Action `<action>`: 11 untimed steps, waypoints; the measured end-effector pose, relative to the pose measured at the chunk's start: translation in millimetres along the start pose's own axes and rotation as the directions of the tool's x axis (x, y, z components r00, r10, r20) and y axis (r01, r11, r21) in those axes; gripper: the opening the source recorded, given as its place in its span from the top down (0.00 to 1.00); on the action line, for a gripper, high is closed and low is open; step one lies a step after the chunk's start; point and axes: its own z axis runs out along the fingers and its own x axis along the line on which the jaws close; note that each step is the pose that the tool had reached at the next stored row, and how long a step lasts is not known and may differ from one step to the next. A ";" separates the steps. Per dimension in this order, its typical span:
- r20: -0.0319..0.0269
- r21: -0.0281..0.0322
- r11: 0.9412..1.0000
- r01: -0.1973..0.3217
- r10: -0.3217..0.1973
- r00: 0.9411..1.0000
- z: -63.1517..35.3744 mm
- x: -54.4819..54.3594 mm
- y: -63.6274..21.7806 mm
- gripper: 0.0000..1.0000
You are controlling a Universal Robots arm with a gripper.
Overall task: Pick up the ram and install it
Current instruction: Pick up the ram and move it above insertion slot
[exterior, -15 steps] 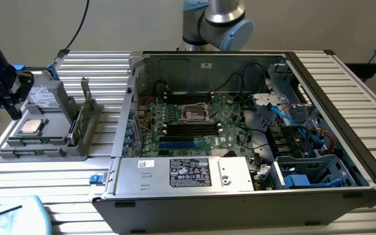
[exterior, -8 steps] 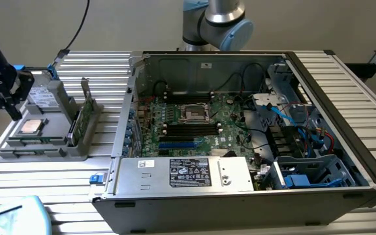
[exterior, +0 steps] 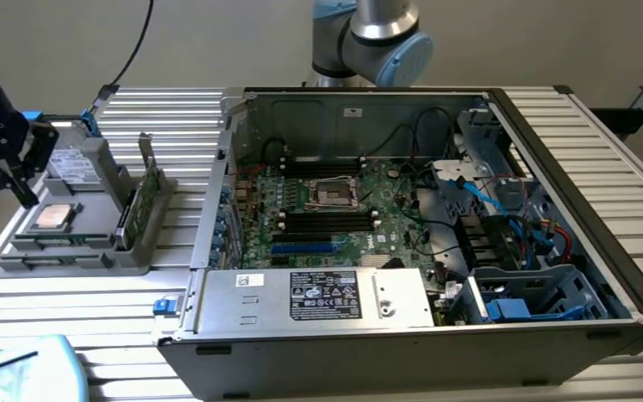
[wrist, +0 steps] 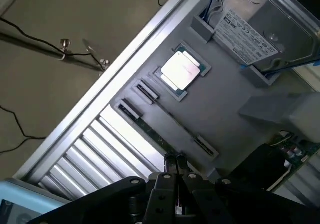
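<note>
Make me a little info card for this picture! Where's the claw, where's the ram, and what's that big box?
claw: hovering over the gray tray, close to the ram
ram: standing on its edge in a tray slot, not in the computer yet
processor chip: lying flat in the tray, beside the ram
big box: an open computer case, on the exterior view's right of the tray
inside the case: motherboard showing

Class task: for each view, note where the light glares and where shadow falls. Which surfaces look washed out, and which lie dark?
Wrist view: the processor chip glares almost white, the table slats beside the grey tray shine bright, and the gripper is a dark mass. Exterior view: the light glares in streaks on the slats, while the motherboard lies in the shade of the computer case.
</note>
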 end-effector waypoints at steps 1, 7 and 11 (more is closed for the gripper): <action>-0.001 0.001 1.000 0.019 -0.019 1.000 0.2 0.0 0.0 0.90; -0.006 0.006 0.992 0.128 -0.127 0.992 1.5 -0.1 -0.1 0.90; -0.010 0.010 0.980 0.199 -0.199 0.980 2.3 -0.1 -0.1 0.90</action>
